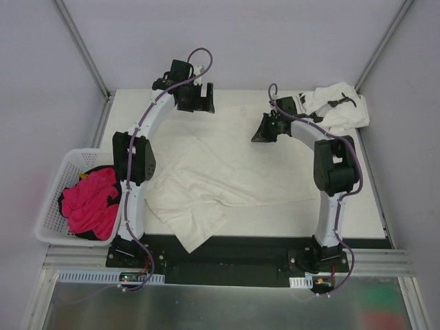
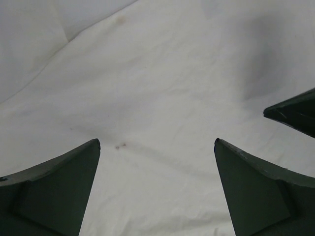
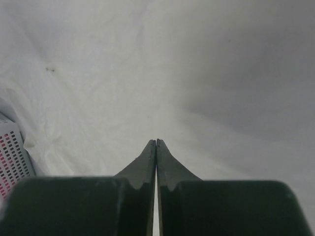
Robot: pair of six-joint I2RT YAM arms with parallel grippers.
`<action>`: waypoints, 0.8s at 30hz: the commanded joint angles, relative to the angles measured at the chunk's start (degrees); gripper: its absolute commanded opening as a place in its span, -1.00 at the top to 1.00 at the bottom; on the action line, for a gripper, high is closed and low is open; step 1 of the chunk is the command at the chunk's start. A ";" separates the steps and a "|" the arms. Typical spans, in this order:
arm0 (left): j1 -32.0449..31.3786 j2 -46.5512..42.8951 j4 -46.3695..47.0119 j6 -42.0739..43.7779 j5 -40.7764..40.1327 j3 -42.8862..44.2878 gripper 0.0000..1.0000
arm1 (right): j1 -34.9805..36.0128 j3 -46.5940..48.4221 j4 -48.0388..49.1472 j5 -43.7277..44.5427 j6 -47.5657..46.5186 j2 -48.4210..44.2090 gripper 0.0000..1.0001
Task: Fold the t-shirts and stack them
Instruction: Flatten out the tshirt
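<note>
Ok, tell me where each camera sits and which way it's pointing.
Top: above and behind the arms, looking down at the table; both arms show.
Left wrist: on the left arm, looking past the open left gripper at the cream shirt.
Right wrist: on the right arm, looking past the shut right gripper at that shirt; basket at left.
Shared: top and right wrist show the basket.
</note>
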 commanded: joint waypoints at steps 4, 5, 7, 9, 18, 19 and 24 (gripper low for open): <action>0.23 -4.00 1.02 3.13 1.05 -5.20 -0.98 | 2.55 5.61 -3.47 -3.63 -0.07 6.87 0.95; 0.23 -4.18 1.02 3.21 1.22 -5.47 -0.98 | 2.64 5.87 -3.13 -3.63 0.28 7.31 0.94; 0.23 -4.53 1.02 3.13 0.87 -6.26 -0.98 | 2.64 6.48 -2.86 -3.63 0.89 8.45 0.94; 0.23 -5.06 1.02 3.13 0.87 -6.79 -0.98 | 2.64 7.62 -2.59 -3.72 1.51 9.15 0.94; 0.23 -10.06 0.93 4.18 -1.50 -11.61 -0.98 | 2.11 11.41 -1.71 -5.48 5.46 12.67 0.93; 0.23 -10.59 1.02 4.35 -1.67 -12.06 -0.98 | 1.94 12.02 -1.63 -5.39 5.64 12.84 0.93; 0.23 -14.37 1.11 4.53 -3.08 -14.52 -0.98 | 0.18 14.66 -1.98 -5.13 7.75 15.22 0.85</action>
